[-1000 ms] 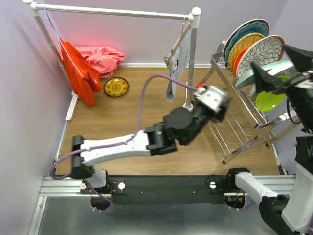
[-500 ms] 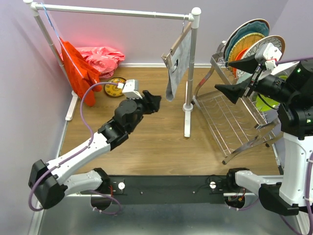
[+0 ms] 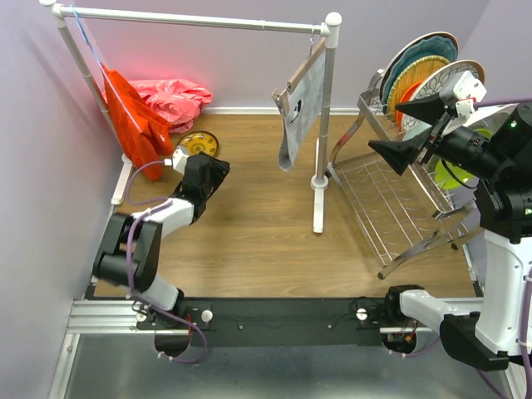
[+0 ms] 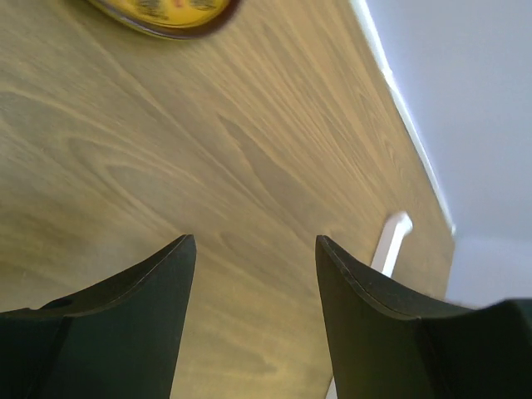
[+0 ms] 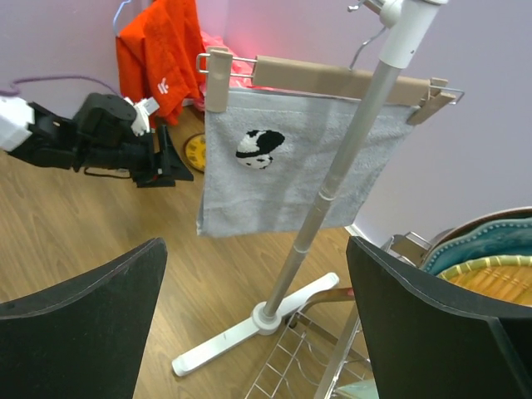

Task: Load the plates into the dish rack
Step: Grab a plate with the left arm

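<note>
**Left arm pulled back from the rack to the loose plate**

Your left arm has swung off the rack side, crossed the counter (image 3: 249, 224) and folded in at the far left. The left claw (image 3: 214, 170) now sits just beside the yellow-brown patterned plate (image 3: 198, 147) and is not touching it. Your right arm has hardly shifted over the last half second.

Left claw (image 4: 253, 241): jaws partly apart and holding nothing. In the wrist view there is only bare wood between the fingers. The plate's rim (image 4: 166, 12) shows at the top edge, ahead of the tips.

Right claw (image 3: 389, 129): spread wide, empty, and raised in front of the dish rack (image 3: 391, 208). Its wrist view (image 5: 256, 243) looks across at the grey towel (image 5: 274, 174) clipped to a wooden hanger (image 5: 332, 79) on the white pipe rail (image 3: 324, 125).

Plates:
- The patterned one lies flat on the counter, far left, near the orange cloth (image 3: 133, 116) and the pink cloth (image 3: 170, 100).
- These stand on edge at the far end of the rack: teal scalloped plate (image 3: 428, 46), woven yellow plate (image 3: 416, 71), orange plate (image 3: 406, 96) and white floral plate (image 3: 449, 83).
- The lime green plate (image 3: 453, 170) shows behind your right arm. You can't tell its slot from here.

The near rows of the rack's tines hold nothing.
</note>
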`<move>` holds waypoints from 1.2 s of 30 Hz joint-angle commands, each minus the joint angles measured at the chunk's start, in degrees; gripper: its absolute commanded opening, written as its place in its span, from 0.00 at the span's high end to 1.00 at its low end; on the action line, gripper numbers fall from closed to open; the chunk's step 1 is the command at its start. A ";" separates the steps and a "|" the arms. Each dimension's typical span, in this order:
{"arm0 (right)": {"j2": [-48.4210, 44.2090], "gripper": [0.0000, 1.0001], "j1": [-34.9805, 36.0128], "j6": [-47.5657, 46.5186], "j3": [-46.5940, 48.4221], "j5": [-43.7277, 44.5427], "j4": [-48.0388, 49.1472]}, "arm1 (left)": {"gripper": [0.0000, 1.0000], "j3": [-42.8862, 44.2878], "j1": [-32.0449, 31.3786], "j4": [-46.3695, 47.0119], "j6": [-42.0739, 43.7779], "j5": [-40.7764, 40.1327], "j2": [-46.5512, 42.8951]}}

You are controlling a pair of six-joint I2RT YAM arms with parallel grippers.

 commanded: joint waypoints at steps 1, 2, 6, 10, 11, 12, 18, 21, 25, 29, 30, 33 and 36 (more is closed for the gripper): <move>-2.01 0.02 0.25 1.17 -0.44 4.48 1.06 | 0.32 6.00 3.87 2.97 -14.55 -1.03 11.96; -2.09 0.02 0.25 1.09 -0.44 4.92 1.06 | 0.32 6.35 4.84 5.06 -18.13 -1.12 13.21; -2.89 0.02 0.16 0.12 -0.36 7.29 1.14 | 0.32 9.16 6.68 7.63 -23.60 -3.14 17.79; -3.50 0.01 0.25 -0.50 -0.44 9.58 1.14 | 0.33 11.80 8.97 8.07 -27.04 -2.53 22.88; -3.68 0.01 0.25 -0.76 -0.53 9.84 1.14 | 0.33 12.15 9.33 8.42 -27.39 -2.35 23.33; -3.85 0.01 0.25 -1.02 -0.79 10.20 1.23 | 0.33 13.55 9.68 8.42 -28.35 -2.09 23.94; -4.47 0.01 0.16 -2.43 -1.06 12.92 1.67 | 0.37 25.14 11.17 -9.04 -31.26 -4.19 27.72; -4.56 0.01 0.25 -2.78 -0.80 14.06 2.20 | 0.39 30.58 11.61 -17.22 -32.67 -4.64 29.92; -4.56 0.00 0.25 -3.31 -0.53 15.03 2.37 | 0.41 37.37 12.05 -26.28 -32.06 -3.06 33.87; -4.47 0.00 0.25 -3.84 -0.27 16.00 2.55 | 0.40 35.55 12.05 -25.35 -32.41 -1.91 32.22; -4.47 0.00 0.16 -3.84 -0.27 16.09 2.55 | 0.40 33.10 12.14 -24.11 -32.06 -2.08 31.51; -4.64 0.00 0.16 -4.01 -0.62 16.44 2.55 | 0.37 31.23 12.49 -22.08 -30.04 -2.79 29.49; -4.82 0.00 0.25 -4.01 -0.80 16.70 2.55 | 0.37 31.40 12.67 -24.17 -29.50 -2.44 28.78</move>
